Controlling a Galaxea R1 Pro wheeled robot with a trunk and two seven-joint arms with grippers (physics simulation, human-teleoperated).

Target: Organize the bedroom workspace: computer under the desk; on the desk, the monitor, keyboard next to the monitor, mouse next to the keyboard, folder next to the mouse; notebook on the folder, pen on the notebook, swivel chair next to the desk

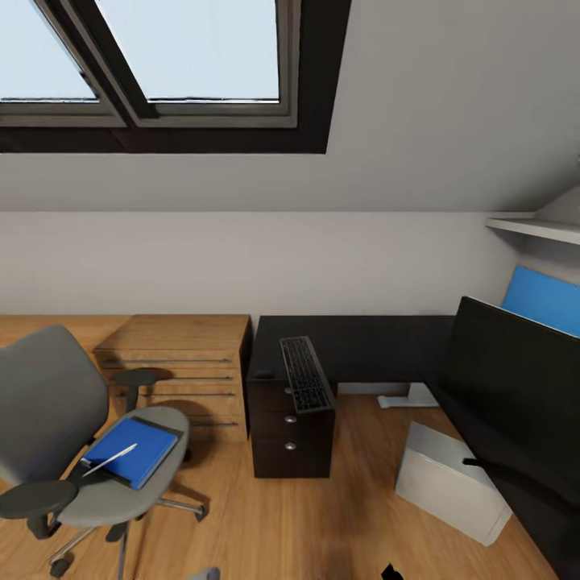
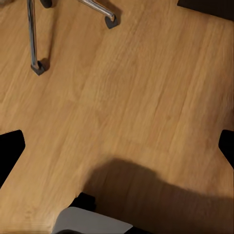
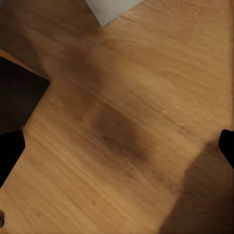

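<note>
1. An attic bedroom with a sloped white ceiling, a skylight [image 1: 173,56] and a wooden floor [image 1: 322,515]; a light wooden cabinet [image 1: 181,366] stands against the far wall beside the desk [image 1: 362,342].
2. The keyboard [image 1: 305,374] already lies on the black surface, above the drawers. The monitor [image 1: 515,379] stands on the surface's right wing, and the computer [image 1: 451,482] sits on the floor just below that wing.
3. The swivel chair [image 1: 72,427] stands apart from the desk, at the left. The folder [image 1: 133,451] lies on its seat, with a thin pale pen-like stick [image 1: 109,461] resting on top.
4. The mouse and the notebook I cannot make out.
5. Both wrist views look down at bare floor. In each, dark finger tips sit at opposite edges, so the left fingers [image 2: 10,151] and right fingers [image 3: 9,151] seem spread wide and hold nothing.
6. Judgement: the robot is on approach, and the folder transfer seems the step in hand. Next it must close in on the chair and bring one arm down over the seat.
</note>
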